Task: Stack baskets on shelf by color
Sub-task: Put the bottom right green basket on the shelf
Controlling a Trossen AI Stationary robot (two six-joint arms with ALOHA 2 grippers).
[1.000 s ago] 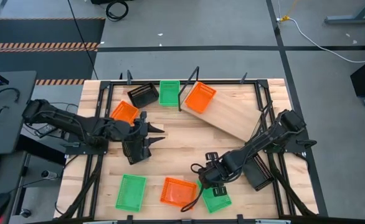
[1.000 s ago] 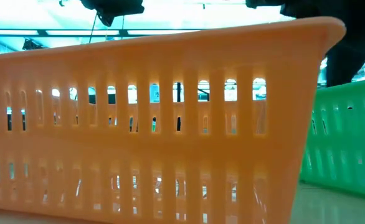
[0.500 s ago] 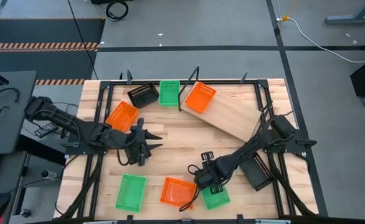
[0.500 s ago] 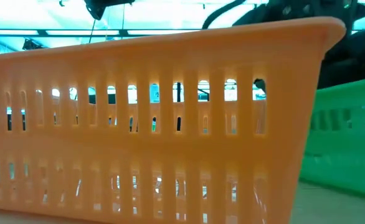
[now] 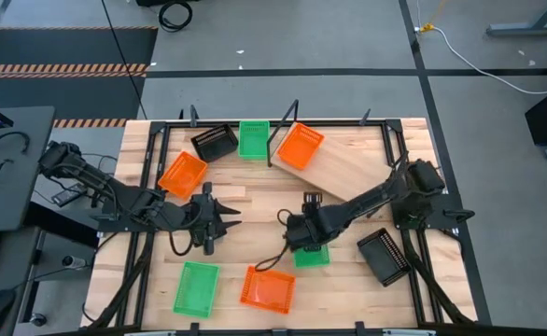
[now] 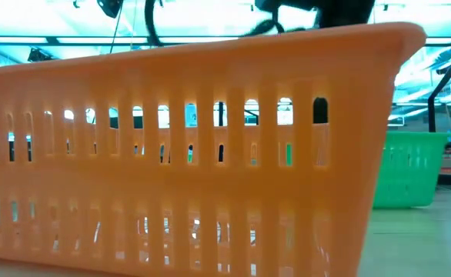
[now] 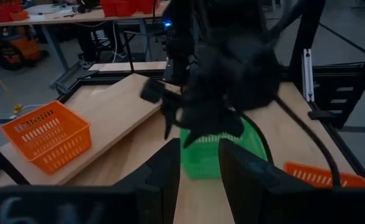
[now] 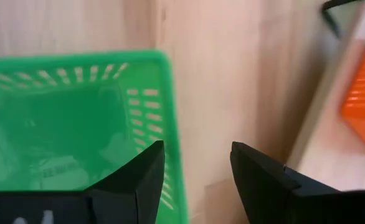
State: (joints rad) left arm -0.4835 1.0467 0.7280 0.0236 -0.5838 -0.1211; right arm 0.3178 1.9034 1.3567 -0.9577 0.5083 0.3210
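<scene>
My right gripper (image 5: 299, 239) stands over the far left part of a green basket (image 5: 312, 255) at mid-table. Its fingers are apart, one inside the basket and one outside over bare wood. The basket rests on the table and also shows in the low view (image 6: 410, 169). My left gripper (image 5: 221, 220) is open and empty left of centre, pointing toward the right arm. The pale shelf board (image 5: 348, 175) lies slantwise at the far right, and an orange basket (image 5: 301, 146) sits on its far end. My right gripper straddles one side wall of the green basket from above. The finger inside the basket (image 8: 146, 171) lies right against that wall's rim (image 8: 175, 155). The other finger (image 8: 257, 171) stands apart from it, over the bare table. The basket's bottom is on the table.
A black basket (image 5: 215, 142) and a green one (image 5: 253, 138) sit at the far edge, and an orange one (image 5: 182, 174) at the left. A green basket (image 5: 196, 287) and an orange one (image 5: 267, 287) sit near the front, a black one (image 5: 384, 257) at the right.
My right gripper has gone toward the table's far and left side. The green basket has slid with it from the front edge to mid-table. My left gripper has come a little toward the near edge, staying open.
</scene>
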